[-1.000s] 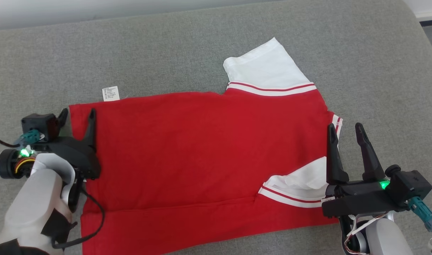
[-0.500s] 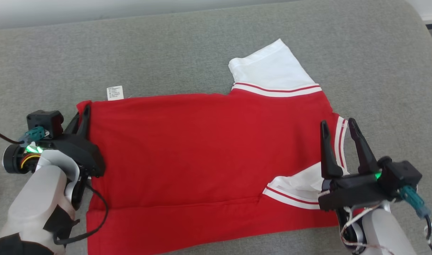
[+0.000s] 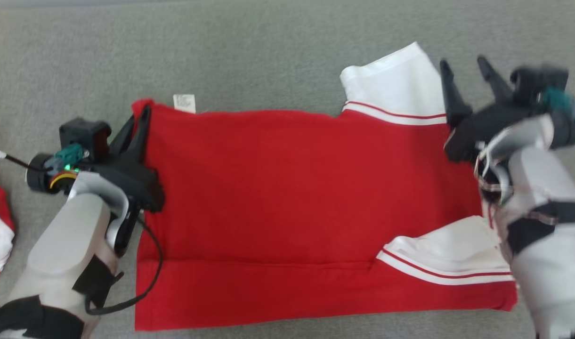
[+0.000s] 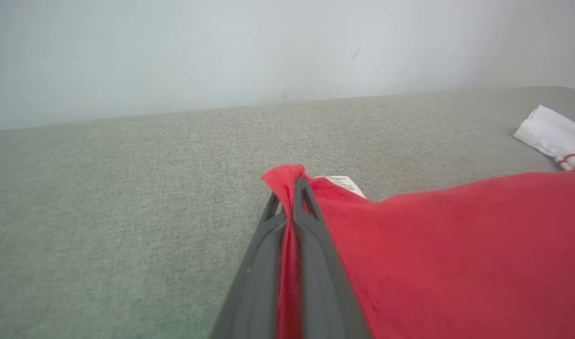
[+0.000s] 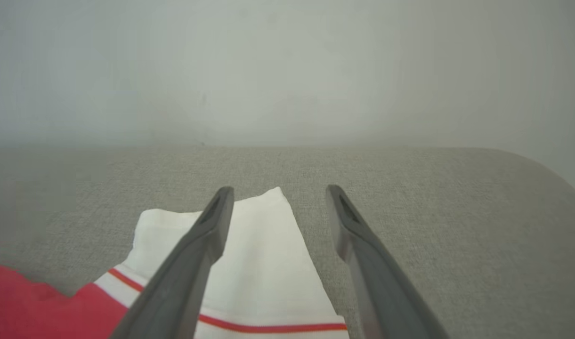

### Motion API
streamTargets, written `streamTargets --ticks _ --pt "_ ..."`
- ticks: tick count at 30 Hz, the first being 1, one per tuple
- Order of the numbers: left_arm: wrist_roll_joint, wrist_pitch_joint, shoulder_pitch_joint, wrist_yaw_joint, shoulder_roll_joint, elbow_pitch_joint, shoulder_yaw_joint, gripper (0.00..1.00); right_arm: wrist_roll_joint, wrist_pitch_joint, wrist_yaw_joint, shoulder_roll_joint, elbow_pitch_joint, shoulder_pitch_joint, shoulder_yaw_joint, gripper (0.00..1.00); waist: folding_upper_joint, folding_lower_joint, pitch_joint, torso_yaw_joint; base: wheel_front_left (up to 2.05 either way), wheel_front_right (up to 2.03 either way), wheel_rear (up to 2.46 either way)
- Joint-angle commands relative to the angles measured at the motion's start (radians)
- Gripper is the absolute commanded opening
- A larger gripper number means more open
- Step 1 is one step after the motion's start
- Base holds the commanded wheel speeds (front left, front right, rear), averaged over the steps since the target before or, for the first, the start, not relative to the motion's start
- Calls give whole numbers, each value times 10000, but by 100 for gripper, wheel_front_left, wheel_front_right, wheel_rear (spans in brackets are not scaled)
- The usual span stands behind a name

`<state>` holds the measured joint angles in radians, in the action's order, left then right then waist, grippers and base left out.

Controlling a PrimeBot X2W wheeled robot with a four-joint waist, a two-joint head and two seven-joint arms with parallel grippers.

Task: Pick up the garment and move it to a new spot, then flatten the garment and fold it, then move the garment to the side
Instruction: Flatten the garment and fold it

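On grey cushion (image 3: 268, 47), red T-shirt (image 3: 292, 188) lies spread flat. My left gripper (image 3: 141, 117) is clamped on its corner beside care label (image 3: 184, 102). Right gripper (image 3: 463, 63) hovers wide apart over far sleeve (image 3: 395, 80), gripping nothing. I would lower right onto sleeve edge, close firmly, then lift both sides level so fold stays straight.

Illumination: even, diffuse, with soft shadows. Head view: motion blur, strongest at the right gripper (image 3: 462, 61). Wrist views: near field apparently defocused.
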<state>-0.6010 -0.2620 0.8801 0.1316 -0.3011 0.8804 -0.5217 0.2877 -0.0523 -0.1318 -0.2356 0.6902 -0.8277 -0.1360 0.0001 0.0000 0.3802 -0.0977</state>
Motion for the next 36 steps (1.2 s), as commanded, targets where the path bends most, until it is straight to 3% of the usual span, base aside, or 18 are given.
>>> streamTargets --ticks 1,11,21,23,32,36 --pt "136 -30 182 -24 71 -198 -56 0 -118 169 20 -73 502 -660 -102 100 -1 0 371 349 0 0 0" --pt "423 -33 585 -24 351 -878 -198 0 -543 727 20 -359 3459 -2975 -144 100 -1 0 1075 1006 0 0 0" --pt "688 -35 864 -25 515 -1361 -347 0 -1004 842 20 -365 5517 -4110 39 100 -1 0 1675 1382 0 0 0" --pt "713 -35 834 -25 515 -1378 -351 0 -1074 840 20 -305 5646 -4183 52 0 -1 0 1729 1386 0 0 0" --pt "630 -32 593 -27 322 -1310 -270 0 -1438 -125 20 -682 5771 -4682 301 0 -1 0 1566 1276 0 0 0" --pt "562 -32 467 -27 284 -1250 -202 0 -1489 -857 20 -485 5813 -4567 443 0 -1 0 1298 1178 0 0 0"
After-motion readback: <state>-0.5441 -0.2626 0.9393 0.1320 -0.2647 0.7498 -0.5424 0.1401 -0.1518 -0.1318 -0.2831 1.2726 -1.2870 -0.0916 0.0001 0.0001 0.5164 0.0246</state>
